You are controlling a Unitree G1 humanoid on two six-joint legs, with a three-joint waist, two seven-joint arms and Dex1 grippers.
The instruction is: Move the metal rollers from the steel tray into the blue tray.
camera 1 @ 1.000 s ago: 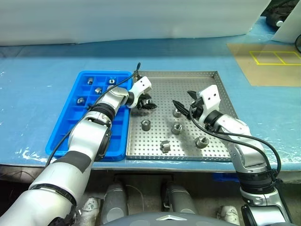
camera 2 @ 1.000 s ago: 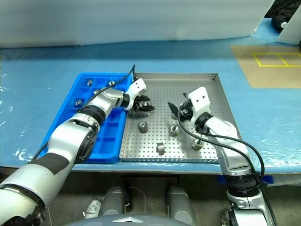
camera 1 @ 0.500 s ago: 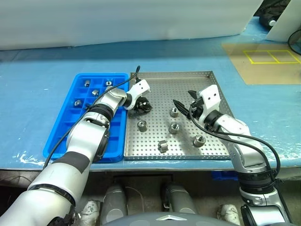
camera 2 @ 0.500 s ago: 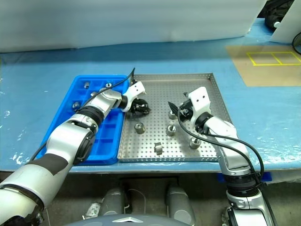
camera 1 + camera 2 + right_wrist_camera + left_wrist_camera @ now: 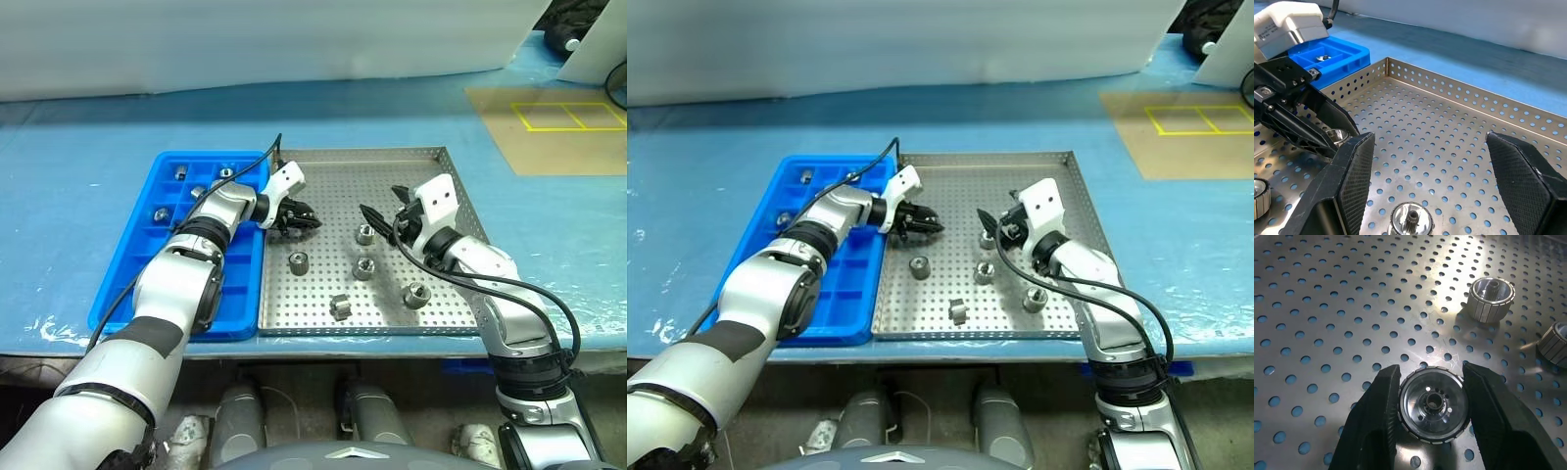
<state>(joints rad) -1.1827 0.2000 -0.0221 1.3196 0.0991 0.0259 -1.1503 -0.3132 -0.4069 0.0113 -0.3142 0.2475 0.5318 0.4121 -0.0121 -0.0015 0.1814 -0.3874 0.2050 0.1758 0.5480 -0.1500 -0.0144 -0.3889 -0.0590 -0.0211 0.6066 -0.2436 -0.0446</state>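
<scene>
- Step in hand, as judged: pick-up. One roller [image 5: 1434, 405] is clamped between the fingers of the left gripper [image 5: 297, 214], over the far-left part of the steel tray [image 5: 431, 155], just right of the blue tray [image 5: 132, 279].
- In left wrist view the roller is seen end-on, both fingers [image 5: 1377, 421] pressed on its ribbed sides; whether it is lifted off the perforated floor can't be told.
- Right gripper [image 5: 384, 217] is held wide, nothing in it, above the mid-tray roller [image 5: 366, 234]; no contact seen.
- Five loose rollers are counted in steel tray: the mid one, one left-centre [image 5: 299, 261], one centre [image 5: 363, 267], one near edge [image 5: 341, 305], plus one near-right [image 5: 417, 293] — so five loose.
- Some rollers are already seated in far compartments of blue tray, e.g. [image 5: 162, 213].
- Next move, as judged: held roller to be raised clear of both rims, carried left, lowered into a free compartment, then let go.
- Risk: slip from a grip on a round side.
</scene>
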